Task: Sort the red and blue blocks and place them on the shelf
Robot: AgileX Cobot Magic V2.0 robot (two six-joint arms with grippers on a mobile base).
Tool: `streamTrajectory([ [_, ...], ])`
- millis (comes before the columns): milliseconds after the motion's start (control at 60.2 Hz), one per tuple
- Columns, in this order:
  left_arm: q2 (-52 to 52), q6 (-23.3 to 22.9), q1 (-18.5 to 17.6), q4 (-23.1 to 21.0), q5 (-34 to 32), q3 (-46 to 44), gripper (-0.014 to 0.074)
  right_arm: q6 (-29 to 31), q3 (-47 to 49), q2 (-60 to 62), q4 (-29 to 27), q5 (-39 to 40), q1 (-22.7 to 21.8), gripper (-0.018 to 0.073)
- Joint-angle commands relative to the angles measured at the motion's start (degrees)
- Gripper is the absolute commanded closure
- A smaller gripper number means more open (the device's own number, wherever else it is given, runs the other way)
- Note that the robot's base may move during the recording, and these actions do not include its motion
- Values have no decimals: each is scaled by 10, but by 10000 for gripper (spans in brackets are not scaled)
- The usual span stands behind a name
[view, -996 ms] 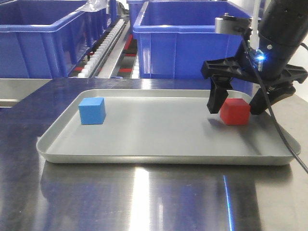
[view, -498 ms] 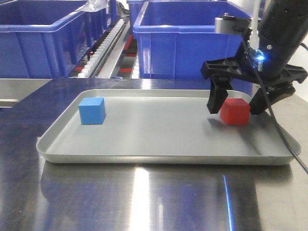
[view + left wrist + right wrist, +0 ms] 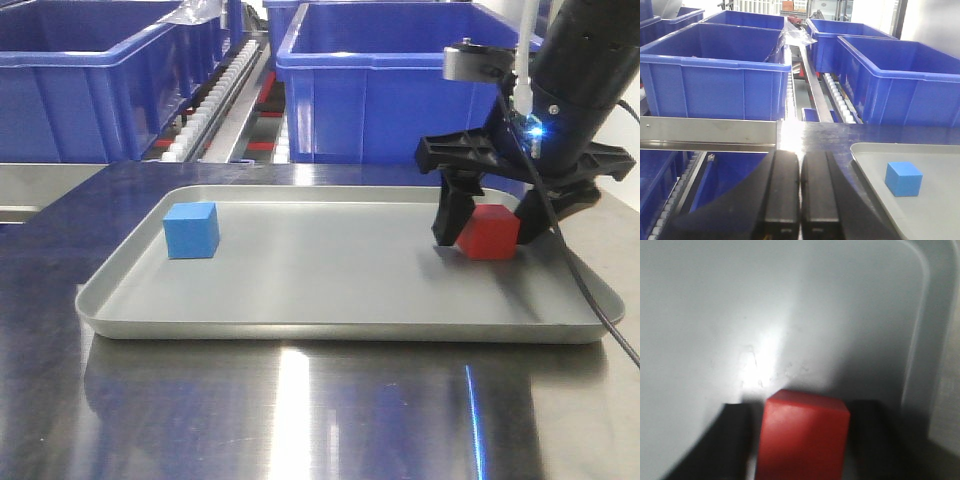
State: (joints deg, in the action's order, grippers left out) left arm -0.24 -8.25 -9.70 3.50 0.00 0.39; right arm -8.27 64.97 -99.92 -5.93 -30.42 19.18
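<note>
On one tray [image 3: 330, 332] sit one red block [image 3: 490, 233], one blue block [image 3: 191, 230].

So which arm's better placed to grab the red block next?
Right. The right gripper straddles the red block on the tray, one finger at each side. The left gripper is shut and sits off the tray, nearer the blue block.

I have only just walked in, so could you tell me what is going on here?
The right gripper straddles the red block in the grey tray, jaws either side, seemingly not clamped yet. The blue block sits alone at the tray's left end. The left gripper is shut and holds nothing. Neither block is on the shelf.
</note>
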Motion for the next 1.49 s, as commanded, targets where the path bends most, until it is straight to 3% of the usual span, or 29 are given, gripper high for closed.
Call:
streamTrajectory([
  [0,-12,-1,0,-5,-49,19,460,3,18,27,4,24,0,264],
  [183,-12,-1,0,-5,-49,19,460,3,18,41,4,23,0,510],
  [498,-12,-1,0,-5,-49,19,460,3,18,176,30,61,3,499],
  [764,-12,-1,0,-5,-49,19,460,3,-18,336,115,92,-1,499],
  [1112,-12,-1,0,-5,-49,19,460,3,-205,549,112,162,-69,499],
  [1478,-12,-1,0,-5,-49,19,460,3,-350,732,95,174,-145,499],
])
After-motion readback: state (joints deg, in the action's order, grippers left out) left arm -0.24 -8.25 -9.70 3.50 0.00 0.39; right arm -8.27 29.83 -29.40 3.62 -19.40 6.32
